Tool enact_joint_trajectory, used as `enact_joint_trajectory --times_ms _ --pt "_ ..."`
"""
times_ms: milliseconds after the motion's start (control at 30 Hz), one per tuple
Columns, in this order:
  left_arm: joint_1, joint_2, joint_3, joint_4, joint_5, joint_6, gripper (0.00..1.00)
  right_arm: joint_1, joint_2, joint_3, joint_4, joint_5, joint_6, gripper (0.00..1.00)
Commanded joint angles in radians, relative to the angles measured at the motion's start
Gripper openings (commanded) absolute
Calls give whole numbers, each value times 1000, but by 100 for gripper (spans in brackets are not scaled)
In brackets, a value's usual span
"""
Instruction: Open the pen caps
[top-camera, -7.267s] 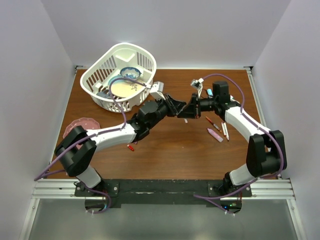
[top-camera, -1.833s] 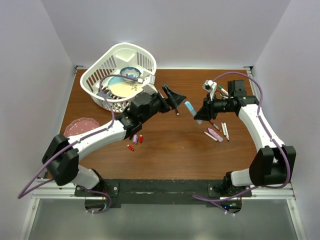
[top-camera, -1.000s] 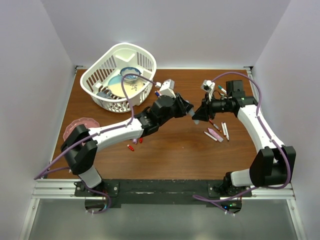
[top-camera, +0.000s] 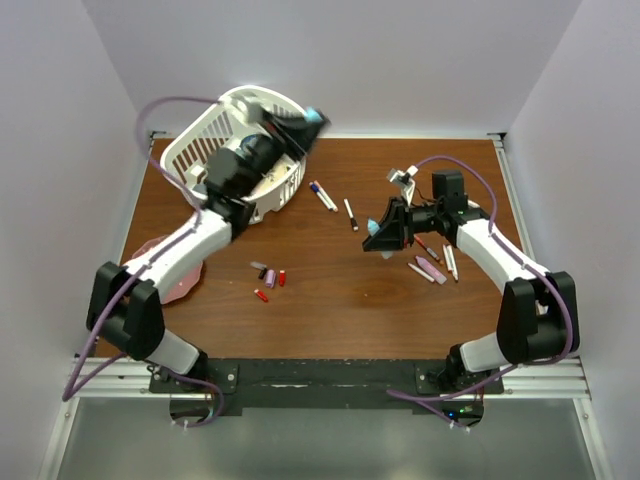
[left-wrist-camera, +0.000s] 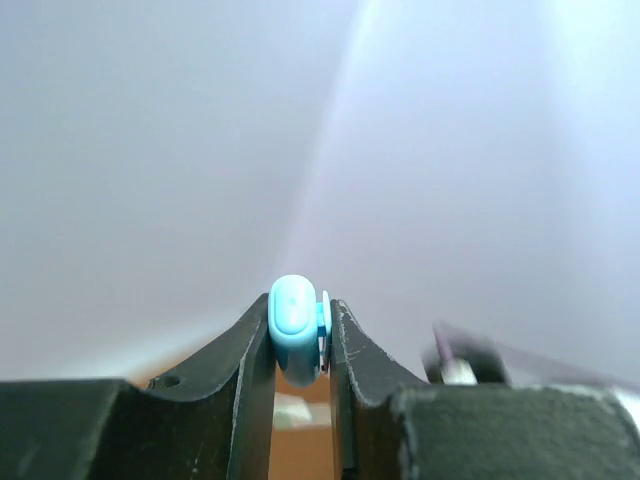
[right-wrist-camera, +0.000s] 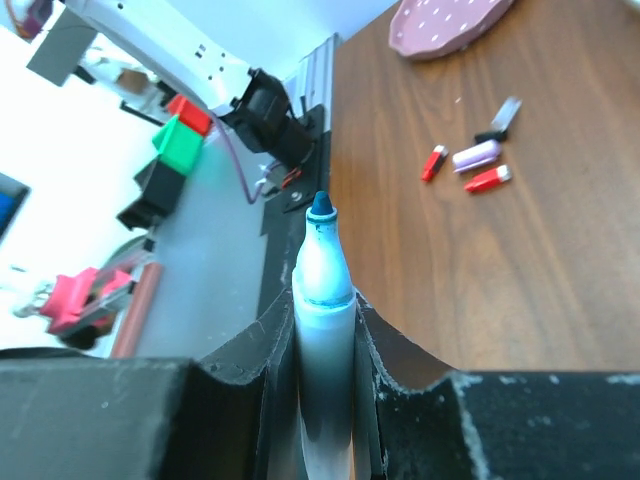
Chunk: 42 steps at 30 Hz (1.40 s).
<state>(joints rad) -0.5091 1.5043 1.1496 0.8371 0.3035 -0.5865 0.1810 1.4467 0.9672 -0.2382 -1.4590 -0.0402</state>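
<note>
Holdings, left: a light-blue cap (left-wrist-camera: 293, 325), off its pen and pinched end-on between the fingers of my left gripper (left-wrist-camera: 300, 308), which is raised high above the white basket (top-camera: 215, 150) with only blank wall behind it in the wrist view. Holdings, right: a light-blue pen (right-wrist-camera: 322, 255), clamped by the barrel in my right gripper (right-wrist-camera: 324, 302) over the middle of the table (top-camera: 330, 310), dark teal nib bare and pointing away from the wrist. Cap and barrel are well apart, so I judge this pull finished. Loose caps (top-camera: 270, 278): two red, one purple, one black, clustered on the wood near the pink plate (right-wrist-camera: 450, 20). Three thin white pens (top-camera: 323, 195) lie between the basket and my right gripper, still capped. Pens by my right forearm (top-camera: 430, 268): one pink and a few white, too small to tell if capped. Step in hand: disposing of the separated pair. Next, as I judge it: lower the left to the cluster and release the cap, lay the barrel beside the pens by my right forearm, then fetch a capped pen, gripping it squarely so the pull runs straight.
</note>
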Motion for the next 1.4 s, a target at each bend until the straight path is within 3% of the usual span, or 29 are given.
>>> enact_joint_trajectory --times_ms 0,33,100,133,167,200,333,467,567,867,1167,1367 --pt "92 -81 227 7 -57 97 0 29 6 -4 34 -40 33 0" --pt "98 -96 245 -27 -49 102 0 28 4 2 21 -28 31 0" --pt "98 -125 246 -151 -26 96 0 28 -2 86 -247 124 -173 0" --pt "98 -159 228 -186 -14 79 0 34 3 134 -409 222 -445 0" --pt "98 -179 207 -270 32 61 0 38 10 160 -491 292 -460 0" --pt "95 -194 161 -323 61 32 0 37 9 153 -446 431 -416 0" --pt "64 -323 12 -625 118 72 0 38 -3 146 -415 672 -403 0" --pt "-37 -450 -187 -902 -21 151 0 41 9 166 -446 824 -426 0" --pt "-129 -501 -282 -1002 -140 156 0 44 38 179 -470 910 -444 0" --pt "-252 -406 -467 -1015 -403 96 0 66 181 197 -533 1081 -460 2" --pt "-270 -202 -459 -971 -517 151 0 75 282 209 -526 1244 -415 6" --pt "-276 -81 -427 -969 -567 180 8 75 296 203 -510 1284 -402 15"
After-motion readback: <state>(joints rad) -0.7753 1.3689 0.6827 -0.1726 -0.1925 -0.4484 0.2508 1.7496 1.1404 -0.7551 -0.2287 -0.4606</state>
